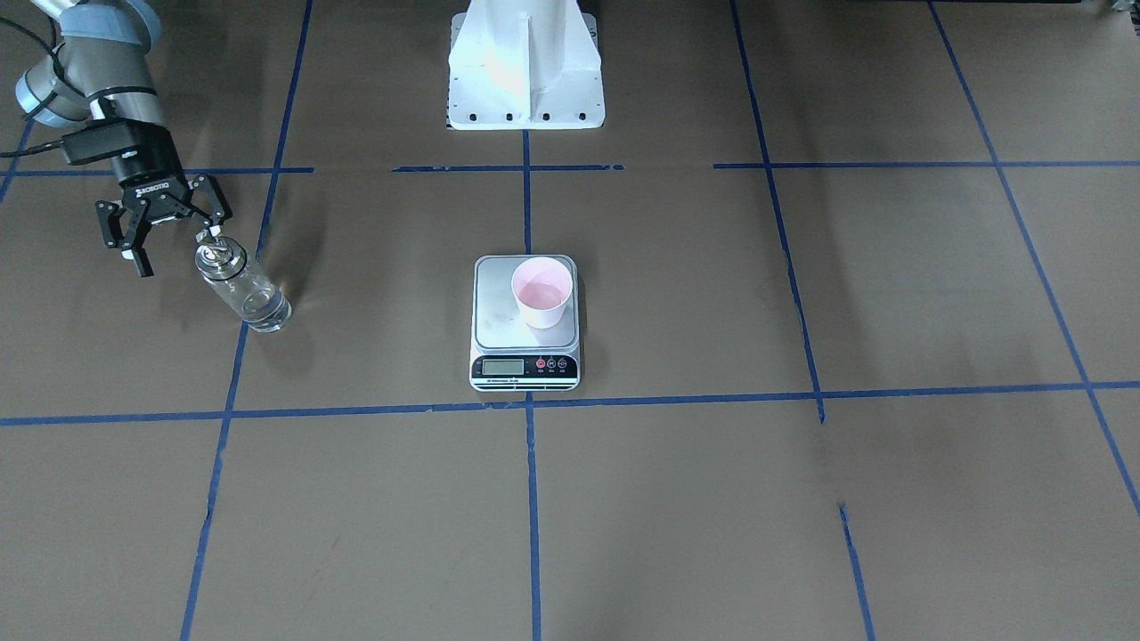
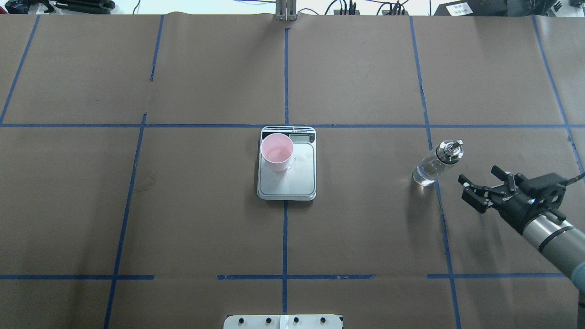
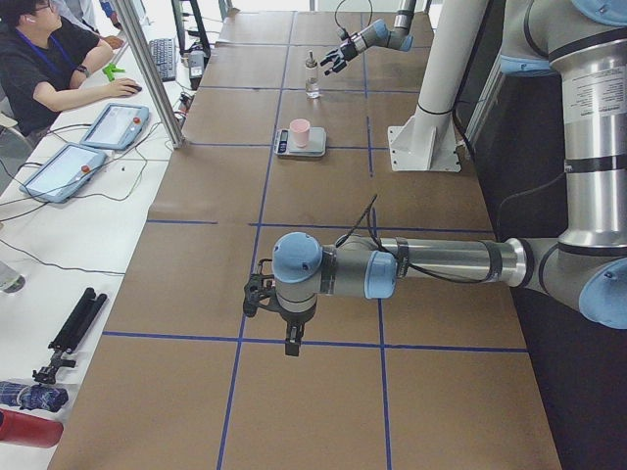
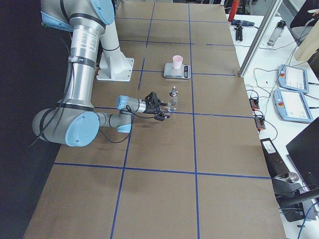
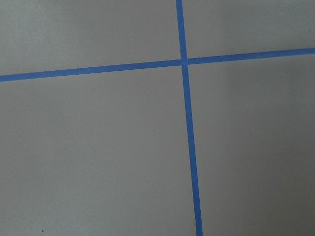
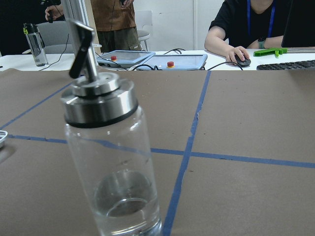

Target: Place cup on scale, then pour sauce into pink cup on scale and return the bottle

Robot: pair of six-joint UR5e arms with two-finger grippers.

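1. At the table's left end, in the side view, the left gripper (image 3: 291,341) hangs over a blue tape crossing (image 5: 184,61). I cannot tell how wide it stands.
2. At centre, the cup (image 2: 276,153) stands upright on the scale (image 2: 292,183), in the platform corner nearest the display.
3. Across a stretch of brown paper (image 2: 365,183), the bottle (image 2: 434,167) stands upright on a tape line, with a little sauce (image 6: 123,206) at its bottom.
4. Just beside the bottle and clear of it, the right gripper (image 2: 479,183) hovers with its fingers spread wide and pointing at it.
5. Past the table's far edge, a seated person (image 6: 246,24) rests a hand on a mouse near two tablets (image 6: 177,60).
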